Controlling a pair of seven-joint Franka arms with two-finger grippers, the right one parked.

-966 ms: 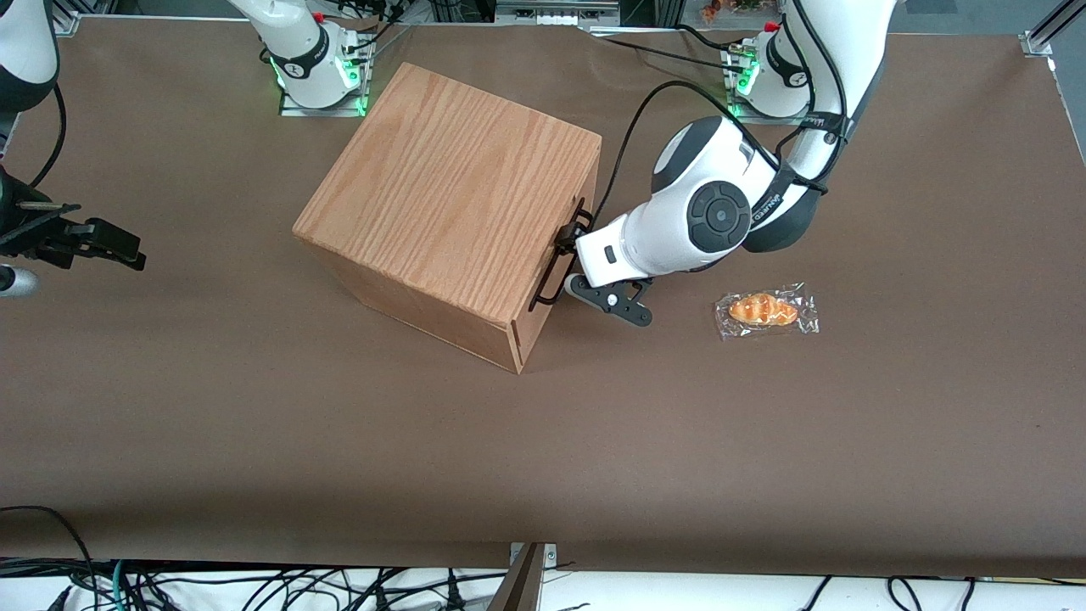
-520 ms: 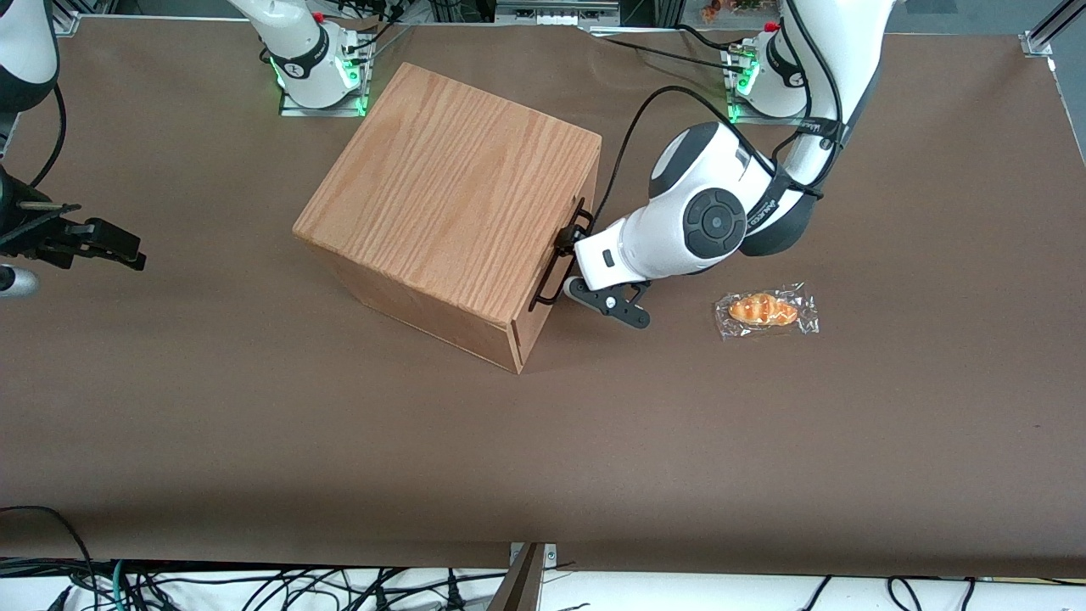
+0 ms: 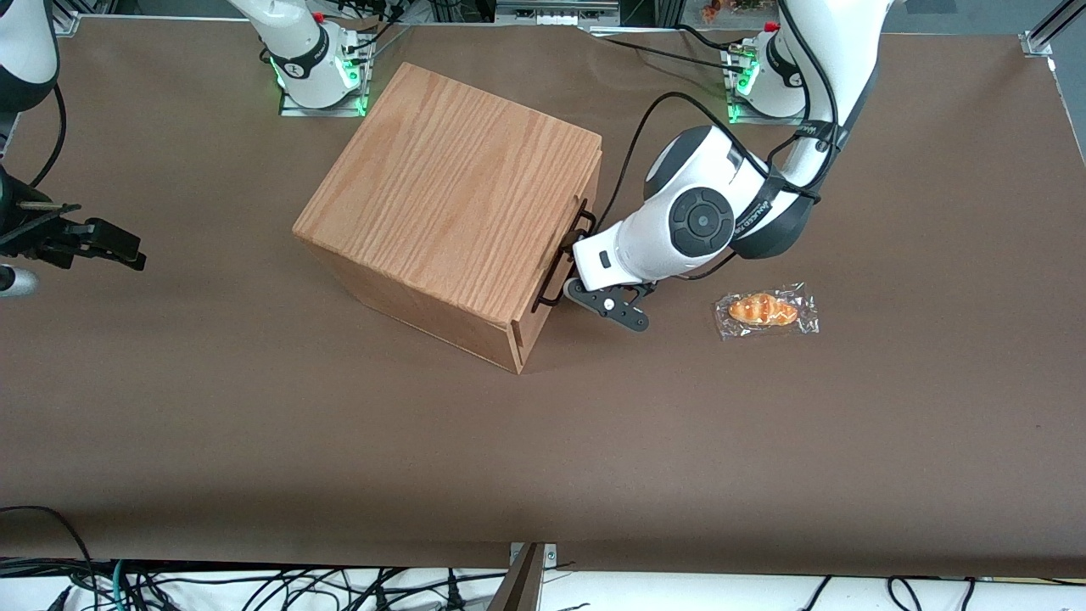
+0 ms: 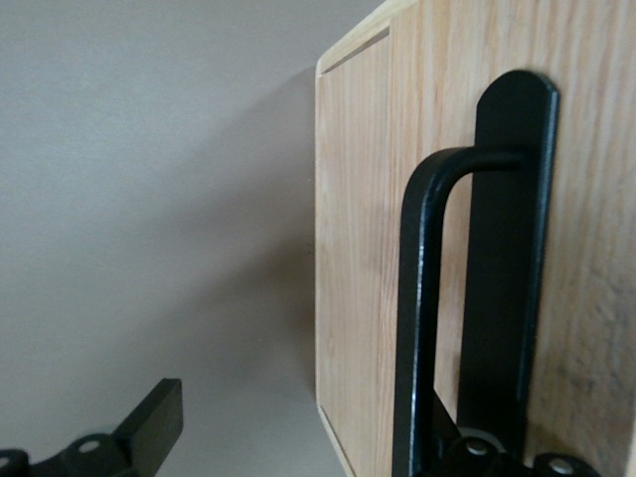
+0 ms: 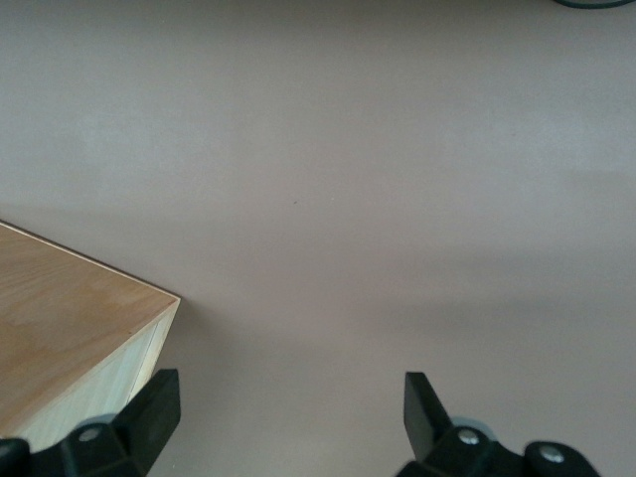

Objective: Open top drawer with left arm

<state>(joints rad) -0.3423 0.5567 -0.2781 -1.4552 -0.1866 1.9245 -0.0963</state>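
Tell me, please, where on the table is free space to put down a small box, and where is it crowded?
Free: the brown table nearer the front camera than the cabinet, and toward the parked arm's end. Crowded: in front of the top drawer, where the left arm's gripper is at the handle, with the wrapped bread nearby.

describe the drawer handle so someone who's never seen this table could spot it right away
Find the big oak-grain cabinet mid-table. On its front, facing the working arm's end, a sturdy black bar handle runs along the top drawer. It is the only black bar on the wood, and the left arm's pincer is right at it; a wrapped pastry lies apart on the table.
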